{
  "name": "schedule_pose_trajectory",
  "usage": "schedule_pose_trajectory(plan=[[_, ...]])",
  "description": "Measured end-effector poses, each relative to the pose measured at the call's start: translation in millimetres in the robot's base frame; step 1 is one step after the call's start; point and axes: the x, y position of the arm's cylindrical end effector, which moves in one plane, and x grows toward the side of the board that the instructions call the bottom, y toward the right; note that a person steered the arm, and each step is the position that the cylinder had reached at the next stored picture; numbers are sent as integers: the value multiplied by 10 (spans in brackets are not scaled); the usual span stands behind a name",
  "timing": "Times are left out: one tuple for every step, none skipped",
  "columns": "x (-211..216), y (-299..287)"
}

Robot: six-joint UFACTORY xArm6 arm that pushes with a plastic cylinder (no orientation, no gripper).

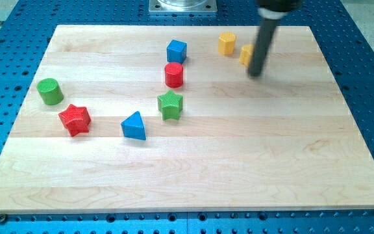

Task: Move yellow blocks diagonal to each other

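Observation:
A yellow block (226, 43), roughly hexagonal, sits near the view's top, right of centre. A second yellow block (245, 54) lies just down and to the right of it, partly hidden behind my rod, so its shape is unclear. My tip (255, 73) rests on the board right at the lower right side of that second yellow block, touching or nearly touching it. The rod rises from the tip up to the view's top.
A blue cube (176, 51) and red cylinder (174, 75) stand left of the yellow blocks. A green star (170, 104), blue triangle (134, 126), red star (75, 119) and green cylinder (49, 91) lie further left. The wooden board (252, 162) sits on a blue perforated table.

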Motion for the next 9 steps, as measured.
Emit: schedule_pose_trajectory(plan=[[-99, -8], [-328, 529], [-489, 984], [-132, 1155], [-113, 1981], [-109, 2435], [-105, 2444], [-335, 2334], [-651, 1928]])
